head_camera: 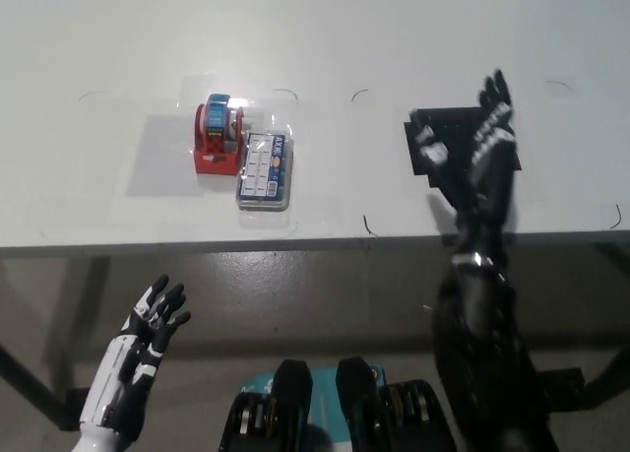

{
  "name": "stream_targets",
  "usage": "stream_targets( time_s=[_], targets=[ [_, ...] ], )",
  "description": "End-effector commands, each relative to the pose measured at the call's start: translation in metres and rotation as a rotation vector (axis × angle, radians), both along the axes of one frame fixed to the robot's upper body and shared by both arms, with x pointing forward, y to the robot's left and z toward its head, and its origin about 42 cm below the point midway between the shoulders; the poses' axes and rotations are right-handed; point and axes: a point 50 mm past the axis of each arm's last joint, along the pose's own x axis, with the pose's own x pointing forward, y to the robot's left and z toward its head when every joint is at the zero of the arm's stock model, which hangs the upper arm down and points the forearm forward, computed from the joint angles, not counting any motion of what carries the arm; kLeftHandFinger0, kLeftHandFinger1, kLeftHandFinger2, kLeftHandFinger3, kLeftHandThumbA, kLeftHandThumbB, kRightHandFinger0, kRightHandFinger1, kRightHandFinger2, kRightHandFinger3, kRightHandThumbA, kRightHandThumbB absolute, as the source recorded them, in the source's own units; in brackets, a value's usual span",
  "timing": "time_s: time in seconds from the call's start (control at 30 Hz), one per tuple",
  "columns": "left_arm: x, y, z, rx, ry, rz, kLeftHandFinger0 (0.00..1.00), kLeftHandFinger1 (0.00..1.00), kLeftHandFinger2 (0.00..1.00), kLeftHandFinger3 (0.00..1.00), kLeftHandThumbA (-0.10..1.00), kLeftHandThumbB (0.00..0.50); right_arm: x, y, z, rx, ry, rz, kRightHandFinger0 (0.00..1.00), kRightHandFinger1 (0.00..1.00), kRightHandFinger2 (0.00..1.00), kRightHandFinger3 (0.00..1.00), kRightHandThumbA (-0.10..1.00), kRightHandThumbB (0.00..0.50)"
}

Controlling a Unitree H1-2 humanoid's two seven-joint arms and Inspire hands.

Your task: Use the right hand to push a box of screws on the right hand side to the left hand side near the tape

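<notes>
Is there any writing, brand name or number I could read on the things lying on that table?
None can be read.
Box of screws: a blue strip and pale label patches on its lid, too small and blurred to read.
Tape dispenser: a blue label on the roll, any print on it illegible.
Black mat: no lettering visible.

screw box (266, 169) beside tape (219, 134), right hand (479, 155) apart

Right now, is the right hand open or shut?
Open. The right hand is raised over the black mat with its fingers spread apart, holding nothing and well clear of the screw box.
</notes>
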Motion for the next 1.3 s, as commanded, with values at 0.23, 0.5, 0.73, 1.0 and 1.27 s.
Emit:
stream_targets(
  time_s=[0.23,0.5,0.73,1.0,1.27],
  targets=[
    [0.029,0.015,0.044,0.091,-0.106,-0.06,1.0,1.0,1.0,1.0,0.75,0.17,-0.131,-0.057,0.006,-0.339,-0.214,0.246,1.0,1.0,1.0,1.0,1.0,0.241],
    [0.039,0.02,0.048,0.092,-0.129,-0.044,1.0,1.0,1.0,1.0,0.77,0.2,-0.16,-0.078,-0.019,-0.377,-0.11,0.287,1.0,1.0,1.0,1.0,1.0,0.302],
    [0.023,0.018,0.04,0.067,-0.108,-0.035,1.0,1.0,1.0,1.0,0.78,0.178,-0.183,-0.084,-0.053,-0.401,0.016,0.357,1.0,1.0,1.0,1.0,0.92,0.286],
    [-0.003,0.018,0.021,0.032,-0.071,0.0,1.0,1.0,1.0,1.0,0.75,0.167,-0.201,-0.078,-0.101,-0.385,0.152,0.435,1.0,1.0,1.0,1.0,0.94,0.283],
    [-0.016,0.014,0.009,0.02,-0.028,0.007,1.0,1.0,1.0,1.0,0.75,0.184,-0.213,-0.086,-0.12,-0.37,0.215,0.436,1.0,1.0,1.0,1.0,0.98,0.289]
  ],
)
